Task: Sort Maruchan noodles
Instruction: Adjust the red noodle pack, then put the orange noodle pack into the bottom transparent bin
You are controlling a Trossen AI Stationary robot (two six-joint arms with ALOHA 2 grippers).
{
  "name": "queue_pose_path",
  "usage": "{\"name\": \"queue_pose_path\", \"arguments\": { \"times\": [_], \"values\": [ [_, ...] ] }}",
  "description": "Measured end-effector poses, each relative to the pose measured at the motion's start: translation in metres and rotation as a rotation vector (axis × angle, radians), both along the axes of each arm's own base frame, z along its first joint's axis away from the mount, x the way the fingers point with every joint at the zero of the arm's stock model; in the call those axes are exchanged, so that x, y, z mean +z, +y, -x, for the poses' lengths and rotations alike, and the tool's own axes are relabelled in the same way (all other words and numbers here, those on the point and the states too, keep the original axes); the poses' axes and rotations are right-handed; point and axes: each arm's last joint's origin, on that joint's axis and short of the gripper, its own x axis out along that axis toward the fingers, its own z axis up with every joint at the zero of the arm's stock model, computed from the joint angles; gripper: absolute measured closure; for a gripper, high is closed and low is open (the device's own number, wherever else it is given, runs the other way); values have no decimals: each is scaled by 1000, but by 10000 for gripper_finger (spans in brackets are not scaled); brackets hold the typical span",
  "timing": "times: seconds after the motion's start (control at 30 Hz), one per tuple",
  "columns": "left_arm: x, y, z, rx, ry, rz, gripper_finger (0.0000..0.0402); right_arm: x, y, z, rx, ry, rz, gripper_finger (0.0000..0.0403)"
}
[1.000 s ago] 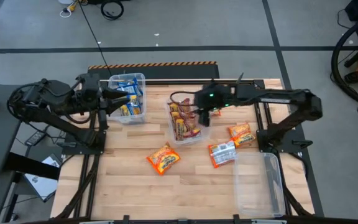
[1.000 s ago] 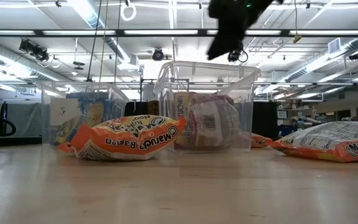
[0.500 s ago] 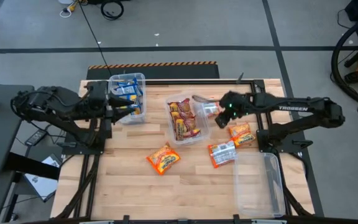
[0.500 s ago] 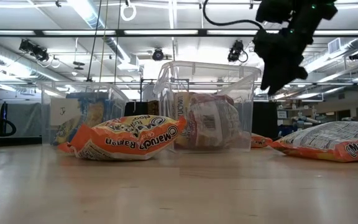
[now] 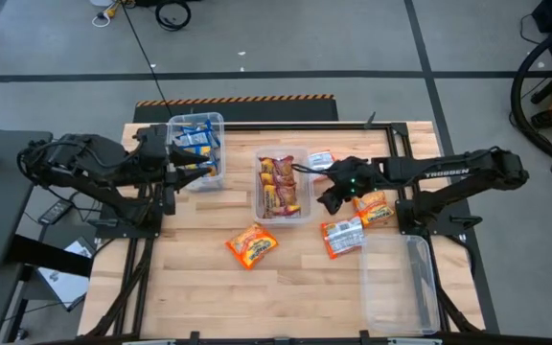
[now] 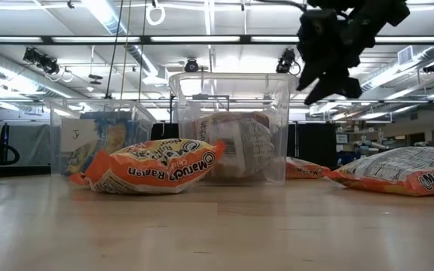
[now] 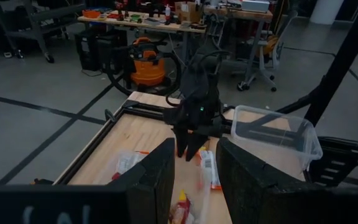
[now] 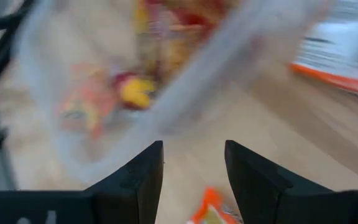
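With our right gripper (image 5: 332, 199) spread empty at frame centre beside the red-packet bin (image 5: 283, 213), we risk clipping that bin while reaching the loose orange noodles (image 5: 251, 243) lower down.

4 orange packets (image 5: 251, 244) lie loose on the table; red ones (image 5: 282, 185) binned.

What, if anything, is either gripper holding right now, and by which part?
Nothing is held. The right gripper hangs open and empty beside the middle bin; the left gripper, by the blue-packet bin, is open and empty too.
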Motion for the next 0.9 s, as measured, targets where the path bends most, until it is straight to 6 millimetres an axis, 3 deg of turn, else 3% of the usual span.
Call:
{"name": "queue_pose_path", "arguments": {
  "times": [0.3,0.43,0.73,0.9],
  "values": [
    [0,0,0,0,0,1,278,-19,-26,25,-614,168,49,222],
    [-1,0,0,1,6,4,278,-46,-38,33,-759,123,9,221],
    [-1,0,1,1,12,11,278,-103,-80,62,-812,-108,-75,224],
    [-1,0,0,10,10,9,278,-116,-96,74,-827,-158,-31,230]
  ]
}}
